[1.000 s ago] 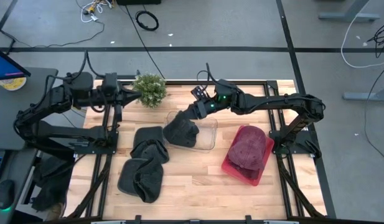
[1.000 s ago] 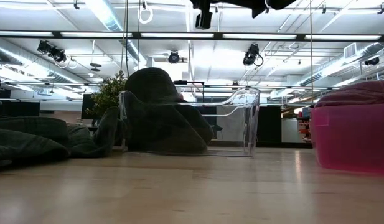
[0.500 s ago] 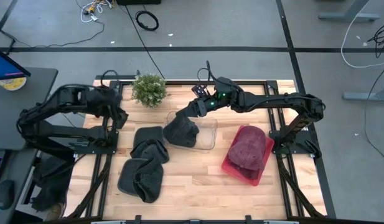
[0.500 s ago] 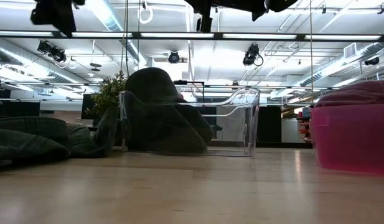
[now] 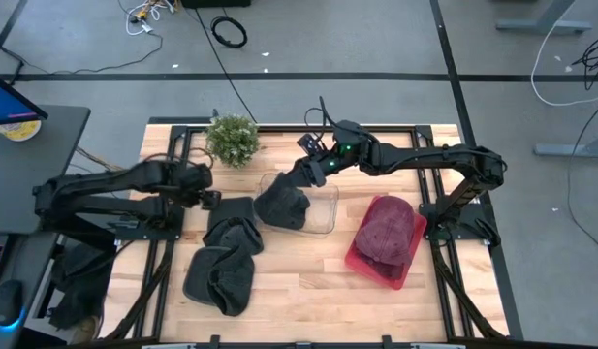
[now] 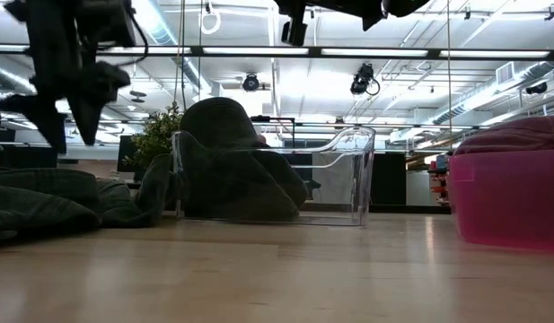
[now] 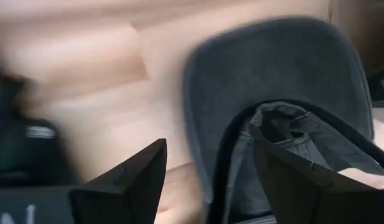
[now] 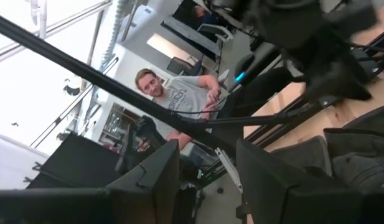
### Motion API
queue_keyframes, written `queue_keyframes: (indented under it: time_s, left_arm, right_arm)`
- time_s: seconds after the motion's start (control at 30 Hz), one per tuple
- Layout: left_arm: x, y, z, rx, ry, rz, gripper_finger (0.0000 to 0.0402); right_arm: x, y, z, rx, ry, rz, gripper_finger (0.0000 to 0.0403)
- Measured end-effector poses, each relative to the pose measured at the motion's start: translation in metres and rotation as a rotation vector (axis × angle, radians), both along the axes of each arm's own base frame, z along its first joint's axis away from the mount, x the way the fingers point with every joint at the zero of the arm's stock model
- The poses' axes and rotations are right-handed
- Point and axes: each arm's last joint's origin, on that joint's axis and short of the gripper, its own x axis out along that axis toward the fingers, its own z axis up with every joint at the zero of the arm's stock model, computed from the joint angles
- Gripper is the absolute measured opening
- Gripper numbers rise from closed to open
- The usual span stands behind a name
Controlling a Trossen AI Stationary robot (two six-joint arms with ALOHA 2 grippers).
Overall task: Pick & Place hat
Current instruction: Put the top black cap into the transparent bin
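Light wood table (image 5: pixel 308 281); grey floor; person (image 8: pixel 179 102) seated beyond.

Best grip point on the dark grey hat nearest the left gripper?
Probably the raised fold at the far edge of the dark grey hat. It lies flat and crumpled on the table, so a top-down pinch across a fold suits it better than a side approach. The left gripper, fingers open, hovers at that edge; the left wrist view shows the opening rim between them.
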Motion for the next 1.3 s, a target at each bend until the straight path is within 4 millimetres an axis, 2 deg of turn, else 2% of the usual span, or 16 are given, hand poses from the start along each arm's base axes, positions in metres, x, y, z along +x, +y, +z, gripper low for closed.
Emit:
queue_keyframes:
  time_s: [0.17, 0.27, 0.43, 0.53, 0.63, 0.8, 0.83, 0.9, 0.97, 1.07, 1.2, 1.3]
  left_arm:
    - [0.002, -0.002, -0.036, -0.099, -0.049, 0.073, 0.0245]
    - [0.001, -0.002, -0.050, -0.116, -0.059, 0.103, 0.0245]
    - [-0.003, -0.003, -0.063, -0.117, -0.037, 0.098, 0.0245]
    - [-0.003, -0.003, -0.064, -0.107, -0.050, 0.074, 0.0230]
    - [-0.001, -0.003, -0.064, -0.098, -0.071, 0.064, 0.0184]
    - [0.000, -0.002, -0.064, -0.079, -0.075, 0.039, 0.0041]
    - [0.000, -0.002, -0.063, -0.073, -0.086, 0.028, 0.0024]
    - [0.000, -0.002, -0.061, -0.066, -0.098, 0.011, 0.0018]
    - [0.000, -0.002, -0.055, -0.061, -0.118, 0.005, 0.0015]
    - [0.001, -0.001, -0.034, -0.012, -0.160, -0.015, 0.0014]
    - [-0.005, 0.000, 0.004, 0.090, -0.163, -0.044, 0.0014]
    - [-0.010, 0.001, 0.040, 0.192, -0.174, -0.072, 0.0014]
  right_arm:
    - [0.000, 0.000, 0.000, 0.000, 0.000, 0.012, 0.0164]
    - [0.000, 0.000, 0.000, 0.001, 0.001, 0.012, 0.0164]
    - [0.000, 0.000, 0.000, 0.000, 0.001, 0.012, 0.0164]
    - [0.000, 0.000, 0.000, 0.000, 0.000, 0.012, 0.0164]
    - [0.000, 0.000, 0.000, -0.013, -0.006, 0.012, 0.0164]
    - [0.000, 0.000, 0.000, -0.017, -0.008, 0.012, 0.0164]
    - [0.000, 0.000, 0.000, -0.017, -0.008, 0.012, 0.0164]
    - [0.000, 0.000, 0.000, -0.020, -0.009, 0.012, 0.0164]
    - [0.000, 0.000, 0.000, -0.020, -0.009, 0.011, 0.0164]
    - [0.000, 0.000, 0.000, -0.018, -0.008, 0.011, 0.0164]
    - [0.000, 0.000, 0.000, -0.018, -0.008, 0.008, 0.0164]
    - [0.000, 0.000, 0.000, -0.021, -0.009, 0.009, 0.0164]
